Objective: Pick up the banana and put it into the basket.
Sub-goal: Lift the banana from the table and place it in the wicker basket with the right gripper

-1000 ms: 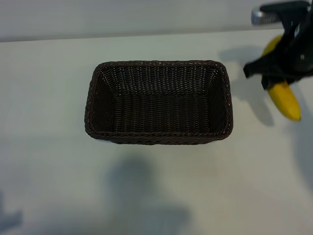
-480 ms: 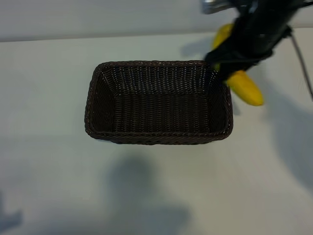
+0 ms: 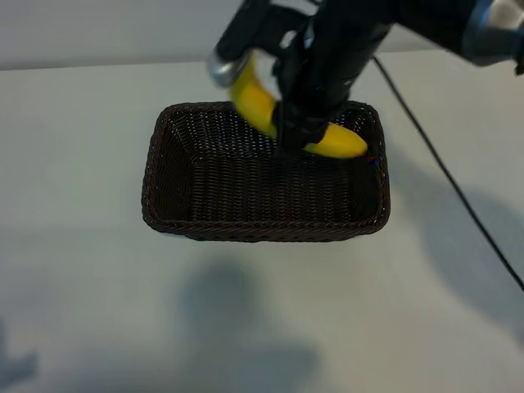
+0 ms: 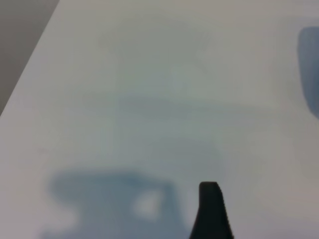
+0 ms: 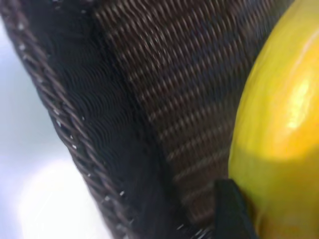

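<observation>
white tabletop [image 3: 74,147] under it, your right hand [image 3: 299,135] pinches the banana [image 3: 336,141] over the wicker basket's [image 3: 262,231] far rim, long axis slanting along the basket's length, so lower straight in; left hand [image 4: 212,209] idles spread.

The banana [image 3: 260,105] is bright, smooth yellow. The basket [image 3: 168,176] is dark brown wicker, tightly woven in fine ribbed rows with a braided rim. The table [image 3: 82,286] beneath is plain pale white.
</observation>
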Controlling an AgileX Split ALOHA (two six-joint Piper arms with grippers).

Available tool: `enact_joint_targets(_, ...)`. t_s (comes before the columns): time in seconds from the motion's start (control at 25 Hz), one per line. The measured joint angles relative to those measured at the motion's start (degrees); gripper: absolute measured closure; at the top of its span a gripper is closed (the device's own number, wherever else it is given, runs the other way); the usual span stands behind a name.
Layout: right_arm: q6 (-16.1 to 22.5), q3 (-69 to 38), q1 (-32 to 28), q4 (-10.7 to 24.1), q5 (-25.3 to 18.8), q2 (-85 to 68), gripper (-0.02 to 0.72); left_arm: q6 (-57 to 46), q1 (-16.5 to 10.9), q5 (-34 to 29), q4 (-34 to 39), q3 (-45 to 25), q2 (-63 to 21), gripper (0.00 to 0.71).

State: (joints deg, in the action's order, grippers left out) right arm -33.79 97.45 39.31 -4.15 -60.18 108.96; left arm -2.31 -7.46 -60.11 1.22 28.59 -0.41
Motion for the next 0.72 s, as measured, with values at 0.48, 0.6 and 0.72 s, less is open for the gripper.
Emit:
enact_joint_targets(0.48,-24.4,0.0,2.4,0.4,2.5,2.2,0.285,0.1,0.0,0.0,0.0,0.0,0.0,0.162)
enact_joint_targets(0.6,-24.9,0.0,2.4,0.1,4.2,5.0,0.285,0.1,0.0,0.0,0.0,0.0,0.0,0.162)
enact_joint_targets(0.72,-24.9,0.0,2.4,-0.7,5.7,7.6,0.285,0.1,0.0,0.0,0.0,0.0,0.0,0.162)
